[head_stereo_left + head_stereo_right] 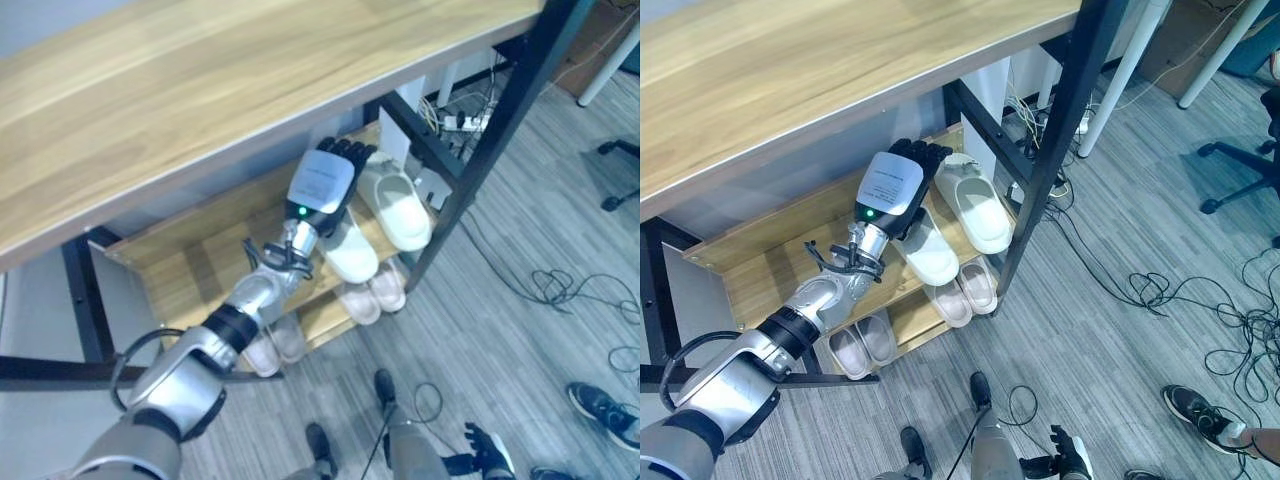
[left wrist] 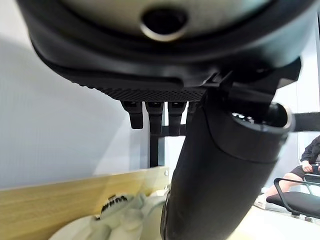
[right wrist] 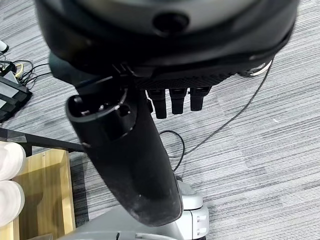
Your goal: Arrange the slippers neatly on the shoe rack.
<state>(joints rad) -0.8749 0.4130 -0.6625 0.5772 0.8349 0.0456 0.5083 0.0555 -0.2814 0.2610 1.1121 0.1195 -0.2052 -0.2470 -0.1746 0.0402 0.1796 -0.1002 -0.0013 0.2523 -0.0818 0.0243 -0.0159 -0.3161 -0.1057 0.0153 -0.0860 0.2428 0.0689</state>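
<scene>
Left hand: my left hand point(image 1: 322, 180) reaches under the wooden tabletop point(image 1: 200, 90) to the middle shelf point(image 1: 190, 265) of the shoe rack, centre of the left eye view; its fingers lie straight and relaxed, gripping nothing.
Contact: the fingers sit over the back end of the inner white slipper point(image 1: 350, 252); they hover above it, not touching.
Slippers: the outer white slipper point(image 1: 395, 205) lies just beside the inner one, toward the rack's dark right post point(image 1: 480, 150), angled out toward that edge.
Lower shelf: two pinkish pairs, one point(image 1: 372, 292) right of centre, the other point(image 1: 272, 345) lower left.
Right hand: my right hand point(image 3: 172, 102) hangs over the grey floor point(image 3: 260, 125), fingers loose, empty.
Risk: a hard push could slide the inner slipper into its neighbour and tip that one off the shelf edge.
Risk: lifting my wrist here could knock the tabletop's underside.
</scene>
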